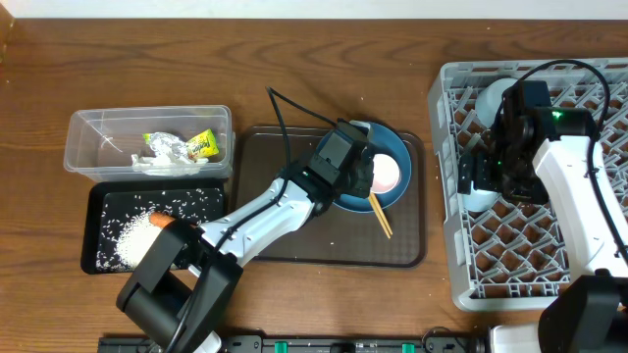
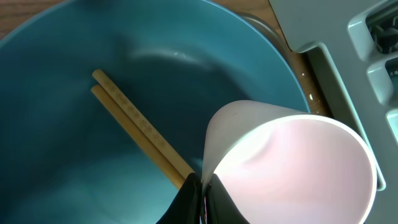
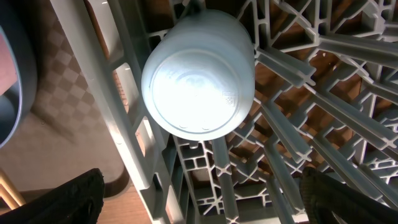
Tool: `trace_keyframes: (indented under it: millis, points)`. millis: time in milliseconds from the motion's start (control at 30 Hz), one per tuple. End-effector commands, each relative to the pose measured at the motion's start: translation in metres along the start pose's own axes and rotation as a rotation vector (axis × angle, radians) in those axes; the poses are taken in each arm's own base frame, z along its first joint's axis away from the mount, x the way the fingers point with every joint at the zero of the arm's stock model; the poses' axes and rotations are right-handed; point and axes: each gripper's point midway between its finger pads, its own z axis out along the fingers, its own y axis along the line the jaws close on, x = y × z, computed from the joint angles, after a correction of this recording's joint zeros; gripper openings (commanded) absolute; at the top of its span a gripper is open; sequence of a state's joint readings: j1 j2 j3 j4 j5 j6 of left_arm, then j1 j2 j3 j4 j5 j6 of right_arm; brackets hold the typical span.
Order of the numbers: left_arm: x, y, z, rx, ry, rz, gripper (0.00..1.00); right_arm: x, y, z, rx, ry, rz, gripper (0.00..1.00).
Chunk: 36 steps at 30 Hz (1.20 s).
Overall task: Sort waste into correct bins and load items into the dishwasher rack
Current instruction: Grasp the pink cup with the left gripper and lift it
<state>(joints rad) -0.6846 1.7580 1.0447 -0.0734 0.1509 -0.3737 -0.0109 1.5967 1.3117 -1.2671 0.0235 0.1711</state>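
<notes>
My left gripper (image 1: 368, 172) is shut on the rim of the pink cup (image 1: 388, 175), which is over the dark-blue plate (image 1: 397, 142). The wrist view shows the fingers (image 2: 202, 199) pinching the cup wall (image 2: 298, 168), with the chopsticks (image 2: 137, 127) lying on the plate (image 2: 74, 162). My right gripper (image 3: 202, 199) is open and empty over the grey rack (image 3: 298, 124), just above the upturned light-blue cup (image 3: 198, 74). In the overhead view the light-blue bowl (image 1: 494, 98) sits in the rack's (image 1: 446, 245) far left corner.
The plate rests on a brown serving tray (image 1: 294, 245). The clear tub (image 1: 88, 127) holds the wrapper (image 1: 191, 147) and tissue (image 1: 157, 162). The black tray (image 1: 98, 196) holds rice (image 1: 128, 235) and the carrot (image 1: 157, 221).
</notes>
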Motion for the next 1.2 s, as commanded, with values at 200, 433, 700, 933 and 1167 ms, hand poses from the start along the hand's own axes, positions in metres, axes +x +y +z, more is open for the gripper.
trace_keyframes:
  millis: [200, 433, 700, 933, 1167]
  points:
    - [-0.028, 0.002, -0.022, 0.020, -0.083, -0.024, 0.06, 0.001, -0.004, 0.002, 0.012, 0.007, 0.004, 0.99]
    - [-0.039, -0.009, -0.047, 0.210, -0.069, 0.024, 0.06, 0.001, -0.004, 0.002, 0.012, 0.007, 0.004, 0.99]
    - [-0.047, -0.012, -0.075, 0.502, -0.043, 0.059, 0.06, 0.001, -0.004, 0.002, 0.012, 0.007, 0.004, 0.99]
    - [-0.061, 0.007, -0.121, 0.763, -0.097, 0.095, 0.06, 0.001, -0.004, 0.002, 0.012, 0.007, 0.004, 0.99]
    - [-0.065, 0.040, -0.147, 0.849, -0.167, 0.121, 0.06, 0.001, -0.004, 0.002, 0.012, 0.007, 0.004, 0.99]
